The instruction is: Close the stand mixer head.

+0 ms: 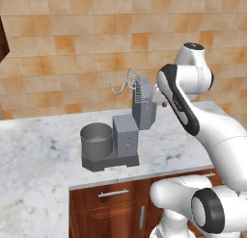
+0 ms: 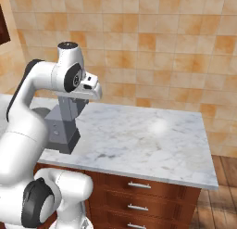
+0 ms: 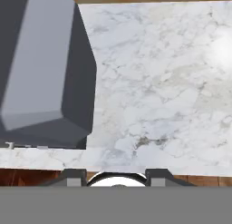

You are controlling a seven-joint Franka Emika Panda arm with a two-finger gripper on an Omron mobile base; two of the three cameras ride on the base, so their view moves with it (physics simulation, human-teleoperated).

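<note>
The slate-grey stand mixer head (image 1: 144,105) is tipped up nearly vertical on its column (image 1: 125,138), and its wire whisk (image 1: 125,85) points up and left over the round metal bowl (image 1: 96,139). My gripper (image 2: 91,89) hovers just right of the raised head, near its top. In the hand view the head (image 3: 43,64) is a big grey block at the left, and my gripper (image 3: 117,176) is open, with its two dark tips apart, nothing between them, not touching the block. In the right base view my arm hides part of the mixer (image 2: 65,124).
The mixer stands on a marble counter (image 1: 38,150) backed by an orange tiled wall. Wooden drawers (image 2: 139,188) with metal handles run below the counter's front edge. To the right of the mixer the counter top (image 2: 148,135) is bare marble.
</note>
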